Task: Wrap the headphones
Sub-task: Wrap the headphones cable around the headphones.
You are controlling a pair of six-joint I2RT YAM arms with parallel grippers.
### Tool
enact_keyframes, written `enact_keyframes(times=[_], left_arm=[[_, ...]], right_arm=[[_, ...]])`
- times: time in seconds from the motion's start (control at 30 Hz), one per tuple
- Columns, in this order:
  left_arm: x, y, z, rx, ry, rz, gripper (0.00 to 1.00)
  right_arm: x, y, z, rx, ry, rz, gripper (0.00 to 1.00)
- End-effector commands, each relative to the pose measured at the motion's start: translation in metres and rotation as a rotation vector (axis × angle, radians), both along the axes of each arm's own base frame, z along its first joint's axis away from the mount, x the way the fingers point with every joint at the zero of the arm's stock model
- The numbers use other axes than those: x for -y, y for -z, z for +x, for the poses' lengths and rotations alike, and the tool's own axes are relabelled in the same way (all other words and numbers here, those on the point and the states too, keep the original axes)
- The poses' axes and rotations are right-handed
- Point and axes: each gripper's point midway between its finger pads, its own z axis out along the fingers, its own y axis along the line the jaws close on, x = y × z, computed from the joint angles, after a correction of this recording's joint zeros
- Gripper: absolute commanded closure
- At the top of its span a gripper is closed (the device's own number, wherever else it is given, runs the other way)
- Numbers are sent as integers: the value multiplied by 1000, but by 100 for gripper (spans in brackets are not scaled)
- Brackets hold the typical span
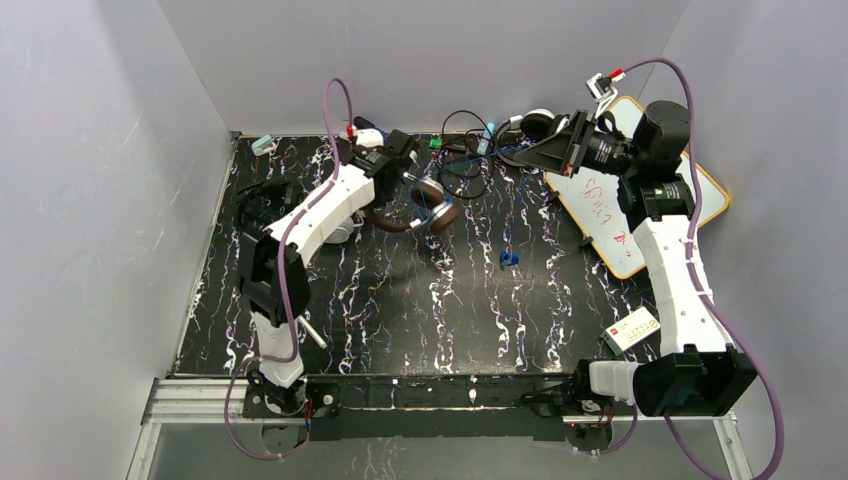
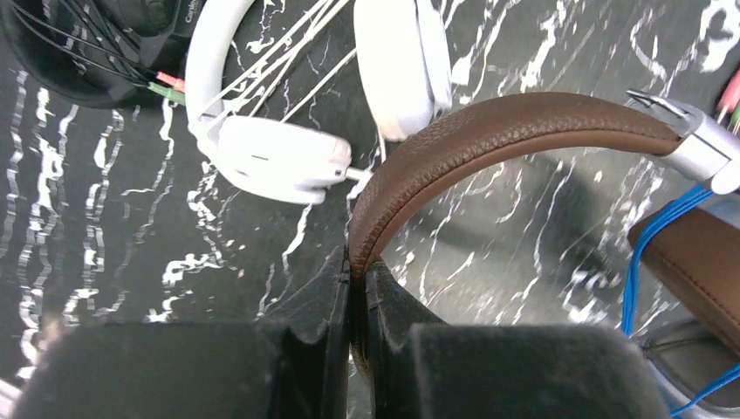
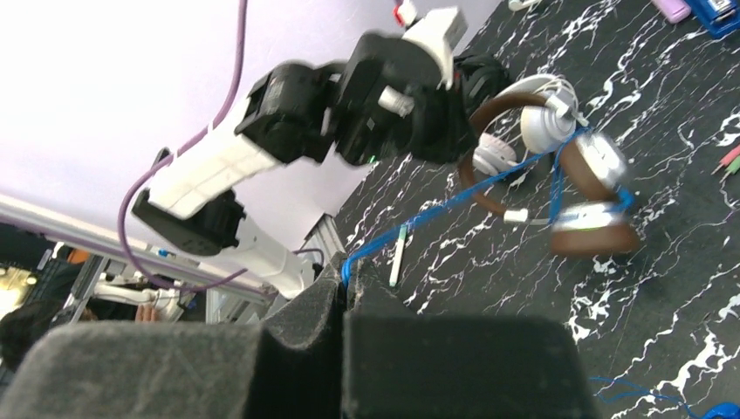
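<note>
The brown headphones (image 1: pixel 432 206) hang just above the table at the back centre, and their thin blue cord (image 1: pixel 480 153) runs right. My left gripper (image 1: pixel 400 185) is shut on their brown headband (image 2: pixel 489 127), pinched between the fingers (image 2: pixel 336 288). My right gripper (image 1: pixel 530 153) is raised at the back right and shut on the blue cord (image 3: pixel 436 209), which stretches taut to the brown ear cups (image 3: pixel 593 236). The white headphones (image 2: pixel 279 157) lie under the left arm (image 1: pixel 340 232). A black headset (image 2: pixel 87 44) lies at the far left (image 1: pixel 262 195).
Another headset with tangled black cords (image 1: pixel 470 150) lies at the back centre. A whiteboard (image 1: pixel 640 215) leans at the right, with a small white box (image 1: pixel 632 328) in front of it. A pen (image 1: pixel 310 333) lies near the left base. The cord's blue end (image 1: pixel 508 258) rests mid-table.
</note>
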Motion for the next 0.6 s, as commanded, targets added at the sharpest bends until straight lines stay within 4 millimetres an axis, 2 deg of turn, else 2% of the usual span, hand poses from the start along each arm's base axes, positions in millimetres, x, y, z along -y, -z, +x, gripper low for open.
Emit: enact_keyframes(times=[0.0, 0.17, 0.3, 0.4, 0.5, 0.57], left_arm=[[-22, -4, 23, 66, -264, -161, 100], [-25, -10, 51, 136, -364, -276, 100], [-26, -21, 68, 168, -390, -312, 100], [-29, -25, 73, 184, -405, -290, 100], [-36, -26, 75, 207, -440, -302, 100], [-34, -25, 80, 205, -441, -386, 100]], right_arm=[[-1, -5, -26, 13, -65, 17, 99], [-2, 14, -46, -39, -84, 14, 99], [-10, 45, -70, -100, -121, 18, 99], [-11, 65, -83, -149, -139, 19, 99], [-11, 69, -95, -149, -150, 16, 99], [-10, 76, -101, -160, -156, 5, 99]])
